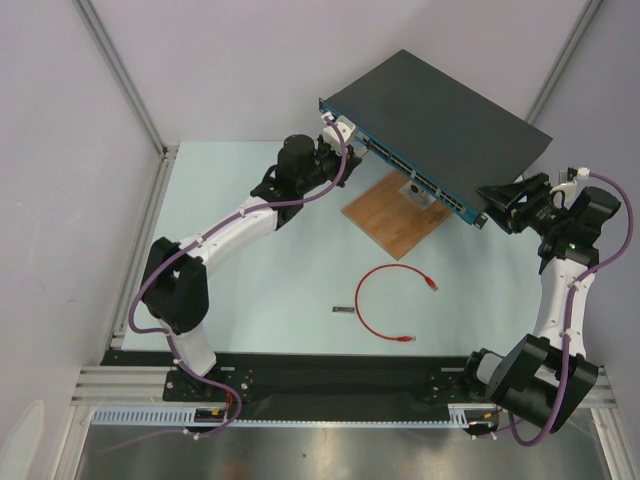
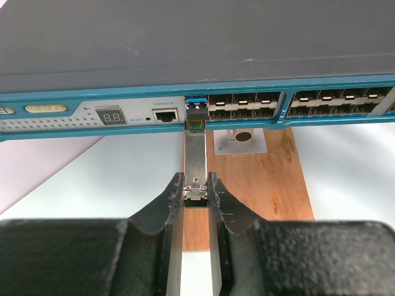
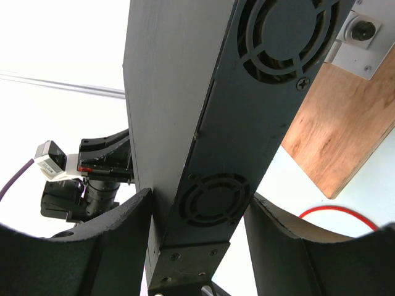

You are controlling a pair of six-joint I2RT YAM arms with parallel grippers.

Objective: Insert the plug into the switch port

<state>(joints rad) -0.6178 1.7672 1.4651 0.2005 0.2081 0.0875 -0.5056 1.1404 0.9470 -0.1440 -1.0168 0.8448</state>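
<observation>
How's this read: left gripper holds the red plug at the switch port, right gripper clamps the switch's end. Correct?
One error: the left gripper holds a grey metal module, not the plug, per the left wrist view. The plug lies loose on the table. The right gripper does clamp the switch.

Pairs white link shells with bulky black joint housings on the left arm [image 1: 240,222] and the right arm [image 1: 553,305] alike; trails a thin purple cable [image 1: 300,203] in loose loops along each; ends in matte black fingers [image 2: 162,216], scuffed and finely speckled; glows at one small green dot [image 1: 570,243] near the right wrist
</observation>
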